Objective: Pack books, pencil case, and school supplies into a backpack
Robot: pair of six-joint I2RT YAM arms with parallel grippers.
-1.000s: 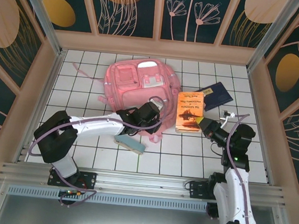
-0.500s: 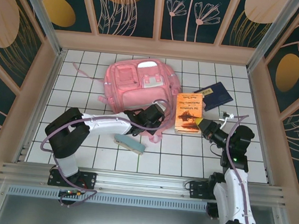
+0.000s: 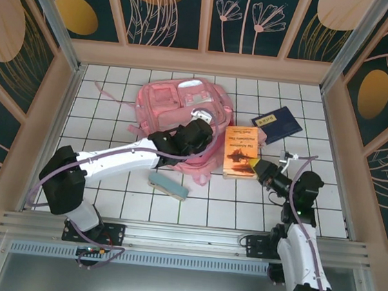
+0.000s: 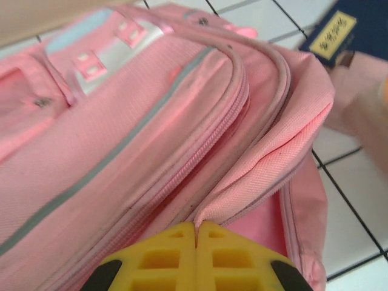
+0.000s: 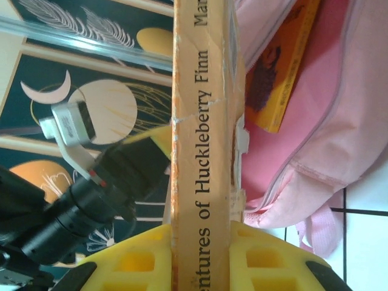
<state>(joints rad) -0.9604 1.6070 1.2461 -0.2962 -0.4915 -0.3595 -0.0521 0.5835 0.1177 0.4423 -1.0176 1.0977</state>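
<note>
The pink backpack (image 3: pixel 173 108) lies at the back middle of the table. My left gripper (image 3: pixel 200 124) is shut on the fabric edge of its opening (image 4: pixel 242 182), which is held apart and shows the pink lining. My right gripper (image 3: pixel 264 170) is shut on the right edge of the orange book (image 3: pixel 241 149), just right of the backpack, spine (image 5: pixel 203 139) facing the wrist camera. Another orange-yellow book (image 5: pixel 282 66) lies against the pink fabric beyond it. A navy book (image 3: pixel 277 122) lies to the back right. The teal pencil case (image 3: pixel 168 185) lies in front of the backpack. The small pink supplies item is partly in view by the navy book.
Raised wooden walls border the white tiled table (image 3: pixel 106 192) on three sides. A pink strap (image 3: pixel 203 176) trails from the backpack toward the near side. The left arm (image 3: pixel 116 158) stretches diagonally over the left half, passing just above the pencil case.
The left gripper has moved away from me, pulling the backpack's edge up and back. The right gripper has shifted slightly left and nearer with the orange book.
</note>
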